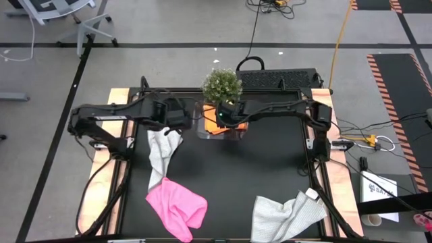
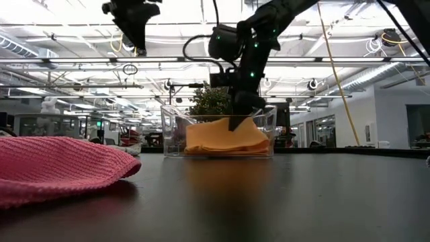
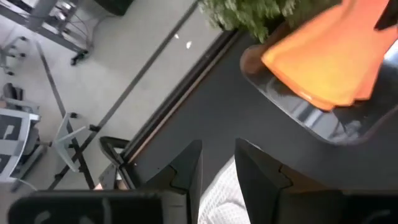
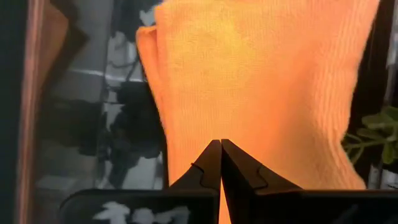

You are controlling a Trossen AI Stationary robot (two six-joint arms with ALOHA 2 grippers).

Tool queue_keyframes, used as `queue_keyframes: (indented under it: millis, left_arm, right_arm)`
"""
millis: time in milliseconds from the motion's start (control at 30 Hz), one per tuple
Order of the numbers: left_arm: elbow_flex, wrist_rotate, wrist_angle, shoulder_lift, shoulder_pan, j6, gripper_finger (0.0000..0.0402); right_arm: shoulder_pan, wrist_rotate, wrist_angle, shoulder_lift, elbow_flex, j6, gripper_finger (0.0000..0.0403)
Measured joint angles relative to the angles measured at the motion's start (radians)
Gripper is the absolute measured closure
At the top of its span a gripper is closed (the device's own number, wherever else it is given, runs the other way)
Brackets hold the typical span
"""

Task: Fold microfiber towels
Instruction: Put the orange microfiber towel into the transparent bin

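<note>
Black table carries pink towel, grey towel, clear tub

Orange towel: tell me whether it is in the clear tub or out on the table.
In. The orange towel lies folded inside the clear tub, the shut right gripper pressing on it.

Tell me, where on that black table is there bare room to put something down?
The middle is bare, between the clear tub, pink towel and front grey towel. The right side is bare too. It is crowded around the tub and the left grey towel.
</note>
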Motion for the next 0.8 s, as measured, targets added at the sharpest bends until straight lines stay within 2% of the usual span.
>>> queue_keyframes:
  millis: [367, 533, 800]
  left_arm:
    - [0.0, -0.03, -0.022, -0.04, -0.026, -0.034, 0.0305]
    - [0.0, -0.035, -0.021, -0.037, -0.026, -0.034, 0.0305]
    - [0.0, -0.035, -0.021, -0.037, -0.026, -0.034, 0.0304]
  right_arm:
    - [-0.003, -0.035, -0.011, 0.046, 0.0, 0.006, 0.0403]
    - [0.004, -0.112, -0.02, 0.046, 0.0, 0.08, 0.0403]
    - [0.104, -0.163, -0.051, 0.046, 0.0, 0.171, 0.0403]
